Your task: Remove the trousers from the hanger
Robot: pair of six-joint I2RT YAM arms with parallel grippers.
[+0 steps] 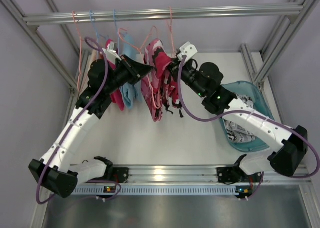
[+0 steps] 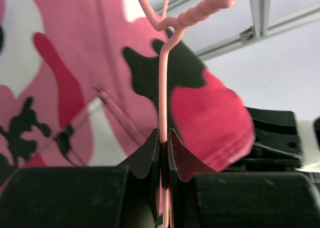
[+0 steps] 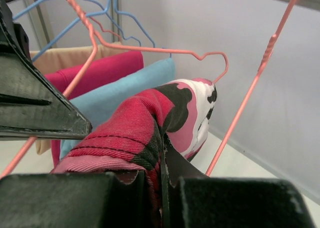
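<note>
ITEM 1: trousers point(image 1: 159, 85), pink-red pair
- Position: draped over a pink hanger point(image 1: 150, 37) under the rail point(image 1: 165, 13), at 12 o'clock of the desk point(image 1: 145, 138)
- Axis: long axis hangs downward from rail towards desk; from above it runs 12 to 6 o'clock, with the loose end at 6
- Material: woven twill cloth with ribbed stitched hems and a camouflage pattern of pink, red, black and white patches

ITEM 2: trousers, comic-print pair point(image 1: 239, 135)
- Position: lying crumpled in a teal plastic bin point(image 1: 257, 95) at 3 o'clock of the desk
- Axis: cannot be told
- Trouser count: two pairs

ITEM 3: hanger
- Thin pink coated wire with a twisted neck
- Four hooks can be made out over the rail, two pink and two blue

ITEM 4: other garments, three
- Plain light-blue point(image 1: 129, 88), magenta point(image 1: 118, 95) and tan point(image 3: 65, 58)
- All hang at 9 o'clock of item 1

ITEM 5: left end effector point(image 2: 164, 140)
- Black fingers pinched together on the pink hanger wire, which rises upright between them

ITEM 6: right end effector point(image 3: 162, 153)
- Fingers clamped on a fold of the pink-red trousers at the hemmed edge
</note>
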